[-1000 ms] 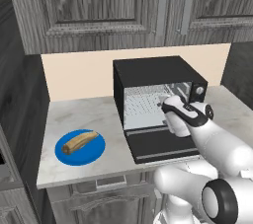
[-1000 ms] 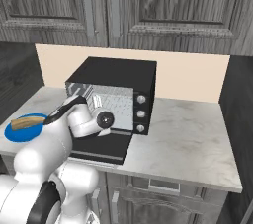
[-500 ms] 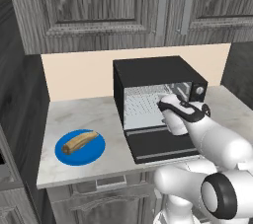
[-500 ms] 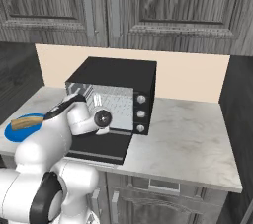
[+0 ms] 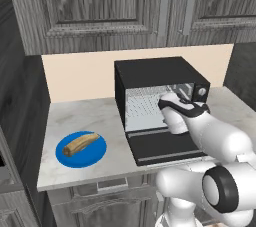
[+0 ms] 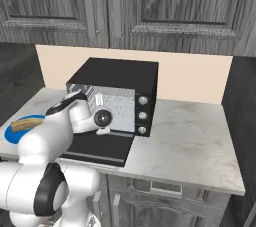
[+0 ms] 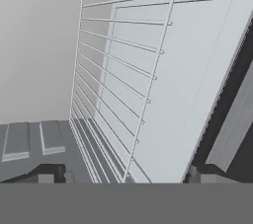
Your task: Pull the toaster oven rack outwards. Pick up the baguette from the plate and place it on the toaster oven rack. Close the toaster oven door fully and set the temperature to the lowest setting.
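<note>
So the arm has pushed its hand a bit deeper toward the toaster oven mouth compared with a second ago, when the wrist sat slightly farther right and back; base and counter look the same. The toaster oven door lies flat open, and the gripper has its fingers spread wide with the front edge of the toaster oven rack sitting between the tips, nothing pinched yet. My guess is it's lining up to grab the rack's front bar and pull. The baguette is on the blue plate, at about 9 o'clock from the oven, untouched.
</note>
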Robot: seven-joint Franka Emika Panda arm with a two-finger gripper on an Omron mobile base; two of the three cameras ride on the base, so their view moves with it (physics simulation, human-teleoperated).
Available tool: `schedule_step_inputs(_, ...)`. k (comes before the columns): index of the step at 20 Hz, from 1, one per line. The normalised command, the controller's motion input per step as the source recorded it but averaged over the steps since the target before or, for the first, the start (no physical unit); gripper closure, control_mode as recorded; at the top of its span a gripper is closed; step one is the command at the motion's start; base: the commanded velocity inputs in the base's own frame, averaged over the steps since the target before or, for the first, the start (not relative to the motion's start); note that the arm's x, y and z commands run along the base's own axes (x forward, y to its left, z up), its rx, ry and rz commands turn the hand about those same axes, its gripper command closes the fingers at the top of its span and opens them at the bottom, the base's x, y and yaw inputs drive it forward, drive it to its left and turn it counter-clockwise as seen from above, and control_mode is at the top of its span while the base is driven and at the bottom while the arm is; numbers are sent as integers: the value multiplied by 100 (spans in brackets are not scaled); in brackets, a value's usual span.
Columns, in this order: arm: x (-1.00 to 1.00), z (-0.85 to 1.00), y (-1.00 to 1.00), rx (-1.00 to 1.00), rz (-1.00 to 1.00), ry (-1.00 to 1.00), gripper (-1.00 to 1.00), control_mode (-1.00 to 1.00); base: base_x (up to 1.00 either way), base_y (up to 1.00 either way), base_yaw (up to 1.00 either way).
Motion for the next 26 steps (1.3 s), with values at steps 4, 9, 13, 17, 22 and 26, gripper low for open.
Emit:
schedule_step_inputs(4,3,-9,0,0,-3,0,-100,-100,0,0,0)
schedule_step_inputs(9,6,-15,0,0,-4,0,-100,-100,0,0,0)
schedule_step_inputs(13,11,-10,0,0,-3,0,-100,-100,0,0,0)
schedule_step_inputs(17,12,-9,0,0,-3,0,-100,-100,0,0,0)
schedule_step_inputs(22,12,-8,0,0,-3,0,-100,-100,0,0,0)
schedule_step_inputs(26,13,-3,0,0,-3,0,-100,-100,0,0,0)
